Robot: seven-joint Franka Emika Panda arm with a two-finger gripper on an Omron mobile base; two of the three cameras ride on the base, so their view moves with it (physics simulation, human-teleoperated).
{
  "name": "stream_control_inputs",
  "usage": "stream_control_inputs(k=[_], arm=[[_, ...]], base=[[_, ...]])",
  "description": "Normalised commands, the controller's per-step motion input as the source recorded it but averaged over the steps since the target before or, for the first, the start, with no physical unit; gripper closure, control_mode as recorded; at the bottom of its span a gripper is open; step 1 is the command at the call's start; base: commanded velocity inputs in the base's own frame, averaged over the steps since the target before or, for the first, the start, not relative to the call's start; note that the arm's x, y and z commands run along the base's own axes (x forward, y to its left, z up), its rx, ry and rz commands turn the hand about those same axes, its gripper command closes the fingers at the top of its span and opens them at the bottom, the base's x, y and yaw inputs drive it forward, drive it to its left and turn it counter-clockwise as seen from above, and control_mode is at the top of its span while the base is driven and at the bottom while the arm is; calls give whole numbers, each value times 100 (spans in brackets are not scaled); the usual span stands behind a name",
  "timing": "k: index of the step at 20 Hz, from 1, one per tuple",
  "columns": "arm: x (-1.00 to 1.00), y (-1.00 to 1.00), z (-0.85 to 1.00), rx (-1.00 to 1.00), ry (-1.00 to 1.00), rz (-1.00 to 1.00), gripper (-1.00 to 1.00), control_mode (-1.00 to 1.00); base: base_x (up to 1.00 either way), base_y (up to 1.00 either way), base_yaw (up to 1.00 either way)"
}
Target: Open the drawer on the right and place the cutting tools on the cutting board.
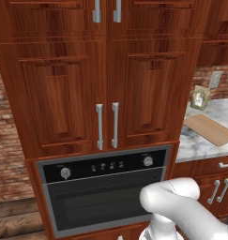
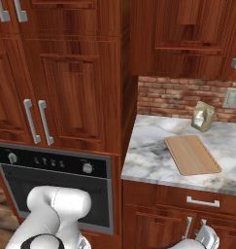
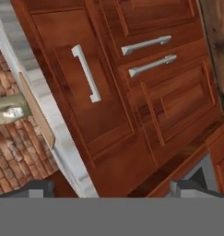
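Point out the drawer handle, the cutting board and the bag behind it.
drawer handle [image 2: 203, 201], right base view, middle of the silver bar.
cutting board [image 2: 192, 154], right base view, centre of its top face.
bag [image 2: 202, 116], right base view, its front.

drawer [image 2: 197, 198]: shut, contents hidden
drawer handle [image 1: 226, 164]: cut by the right edge, left base view
bag [image 2: 203, 116]: label too small to read
oven [image 2: 51, 187]: lower part behind the arm

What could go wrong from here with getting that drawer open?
1. The drawer is shut, and two cabinet door handles sit close below it; the open gripper might close on one of those instead of the drawer handle.
2. The board lies near the counter edge above the drawer; the arm rising could knock it.
3. A bag stands just behind the board and could tip.
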Motion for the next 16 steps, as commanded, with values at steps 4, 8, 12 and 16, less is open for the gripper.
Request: stream_control_inputs(k=[4,8,12,16], arm=[[52,0,-30,-1,-4,0,-100,-100],[64,-4,-31,0,-3,0,-100,-100],[62,-8,-28,0,-1,0,-100,-100],[48,-9,-20,0,0,0,-100,-100]], base=[[0,0,0],[0,0,0],[0,0,0],[0,0,0]])
